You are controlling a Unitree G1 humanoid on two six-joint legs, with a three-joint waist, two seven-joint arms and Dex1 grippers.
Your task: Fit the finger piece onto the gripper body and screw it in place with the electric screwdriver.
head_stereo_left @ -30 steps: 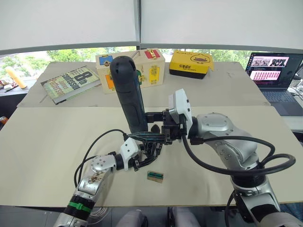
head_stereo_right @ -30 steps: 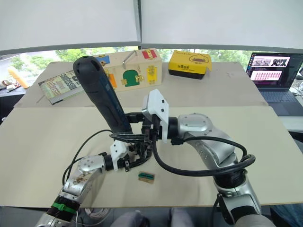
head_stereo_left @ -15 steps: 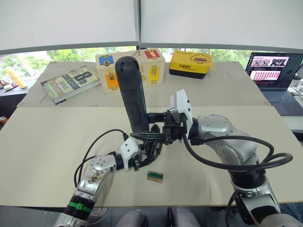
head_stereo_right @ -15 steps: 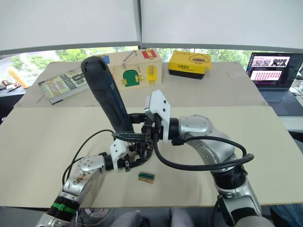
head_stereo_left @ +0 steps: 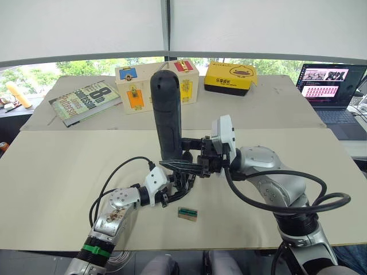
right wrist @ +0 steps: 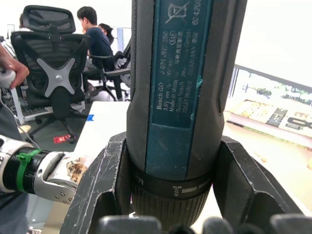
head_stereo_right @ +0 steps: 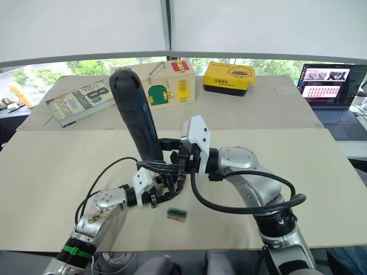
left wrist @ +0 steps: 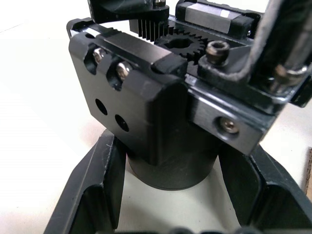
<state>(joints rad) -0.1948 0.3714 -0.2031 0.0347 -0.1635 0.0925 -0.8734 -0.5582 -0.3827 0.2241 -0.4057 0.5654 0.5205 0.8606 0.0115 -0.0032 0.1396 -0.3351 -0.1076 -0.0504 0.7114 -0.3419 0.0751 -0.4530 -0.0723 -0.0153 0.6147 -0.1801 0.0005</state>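
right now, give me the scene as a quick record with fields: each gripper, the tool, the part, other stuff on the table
left gripper: shut on the gripper body, holding it low over the table
right gripper: shut on the electric screwdriver
electric screwdriver: nearly upright, tip end down over the gripper body
finger piece: cannot tell apart from the gripper body
near table: small green-and-tan block, lying apart from both grippers
far table: book, wooden box, yellow box, laptop
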